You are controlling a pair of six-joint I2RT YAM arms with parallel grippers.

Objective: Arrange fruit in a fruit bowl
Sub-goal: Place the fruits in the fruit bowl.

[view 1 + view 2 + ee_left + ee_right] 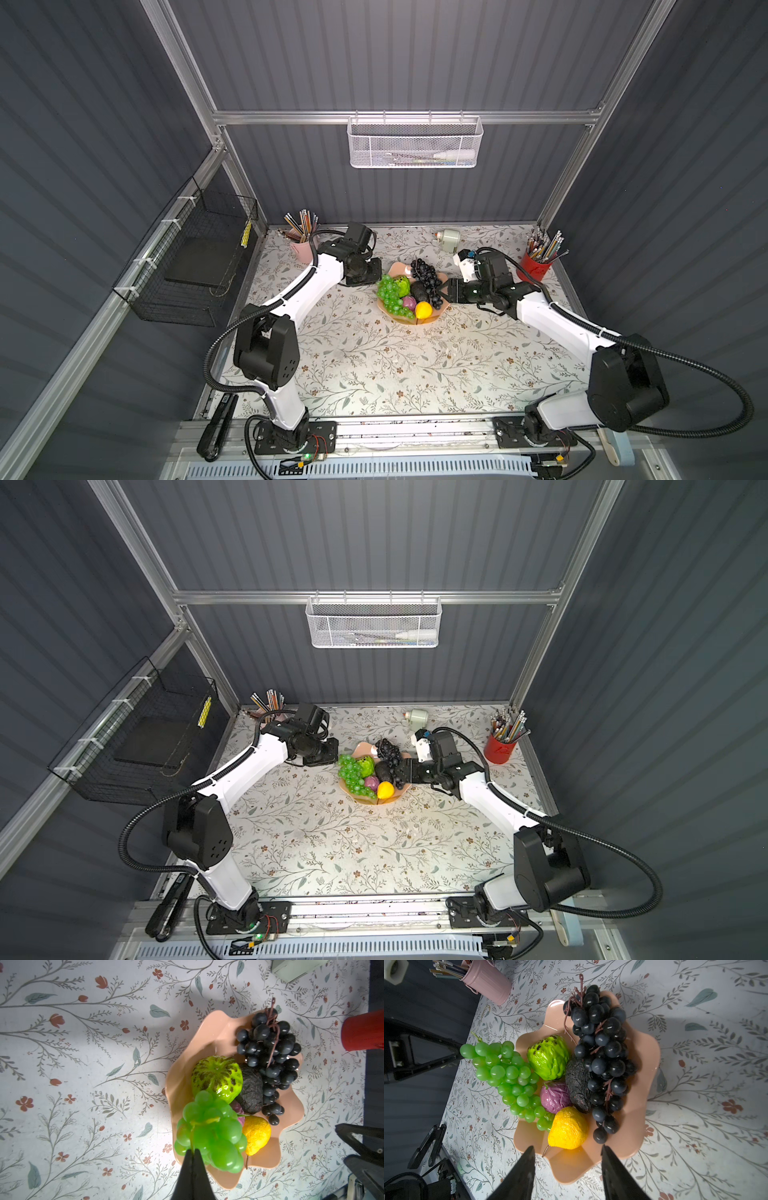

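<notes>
The wide glossy salmon-pink scalloped bowl [435, 318] sits toward 12 o'clock from table centre and holds all six toy fruits. The green grape bunch [388, 293] is at its 9 o'clock and the dark purple-black grape bunch [426, 274] at 2. The bumpy lime-green round fruit [402, 284], dark avocado [419, 291] and small purple fruit [409, 302] lie mid-bowl, with the small yellow fruit [424, 309] at 6. The left gripper [192, 1154] is clenched, its tips against the green bunch. The right gripper [568, 1147] is released and empty at the rim's 3 o'clock.

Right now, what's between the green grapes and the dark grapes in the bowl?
Right wrist view: the bumpy green fruit, the purple fruit and the avocado, all in the bowl.
</notes>
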